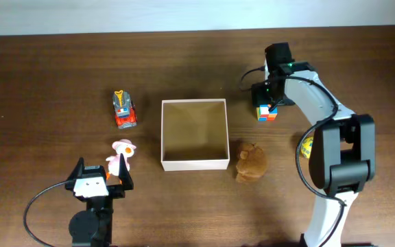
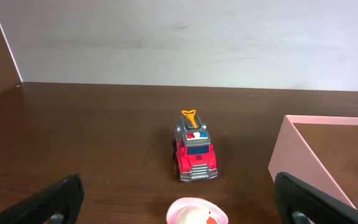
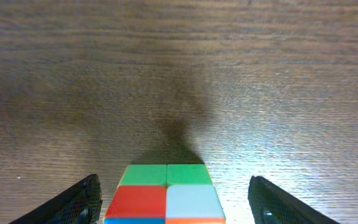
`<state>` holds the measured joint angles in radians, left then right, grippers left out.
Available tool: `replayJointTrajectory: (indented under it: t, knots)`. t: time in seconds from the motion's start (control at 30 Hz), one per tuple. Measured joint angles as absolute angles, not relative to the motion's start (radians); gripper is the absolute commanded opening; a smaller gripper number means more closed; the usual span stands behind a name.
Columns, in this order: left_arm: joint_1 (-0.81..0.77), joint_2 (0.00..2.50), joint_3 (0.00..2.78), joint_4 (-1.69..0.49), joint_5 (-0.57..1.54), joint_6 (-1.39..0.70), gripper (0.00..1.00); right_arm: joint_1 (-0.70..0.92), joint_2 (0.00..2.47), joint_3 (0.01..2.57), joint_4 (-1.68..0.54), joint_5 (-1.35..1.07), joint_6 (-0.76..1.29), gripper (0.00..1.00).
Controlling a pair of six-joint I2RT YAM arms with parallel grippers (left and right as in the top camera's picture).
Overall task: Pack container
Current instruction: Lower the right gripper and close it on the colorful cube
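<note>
The container (image 1: 193,163), a square white-walled box with tan inside, sits mid-table and holds nothing; its corner shows in the left wrist view (image 2: 303,149). My left gripper (image 1: 102,180) is open at the front left, with a pink-hatted duck toy (image 1: 121,156) between and just ahead of its fingers (image 2: 196,213). A red toy fire truck (image 1: 123,110) stands beyond it (image 2: 194,155). My right gripper (image 1: 269,104) is open, fingers either side of a colour cube (image 1: 267,113) without touching it (image 3: 165,198).
A brown plush toy (image 1: 251,162) lies right of the container. A yellow object (image 1: 306,146) is partly hidden behind the right arm. A pale wall runs along the table's far edge.
</note>
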<state>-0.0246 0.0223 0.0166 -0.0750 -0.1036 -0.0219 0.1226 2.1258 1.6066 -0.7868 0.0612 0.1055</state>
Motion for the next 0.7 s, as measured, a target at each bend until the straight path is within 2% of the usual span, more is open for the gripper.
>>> replayJointTrajectory:
  t: [0.6, 0.7]
  knots:
    - [-0.025, 0.022, 0.017, -0.075, -0.104, -0.022, 0.99, 0.122, 2.192, 1.608, -0.796, 0.063, 0.109, 0.79]
    - [-0.025, 0.022, 0.017, -0.075, -0.104, -0.022, 0.99, 0.122, 2.192, 1.608, -0.796, 0.062, 0.108, 0.72]
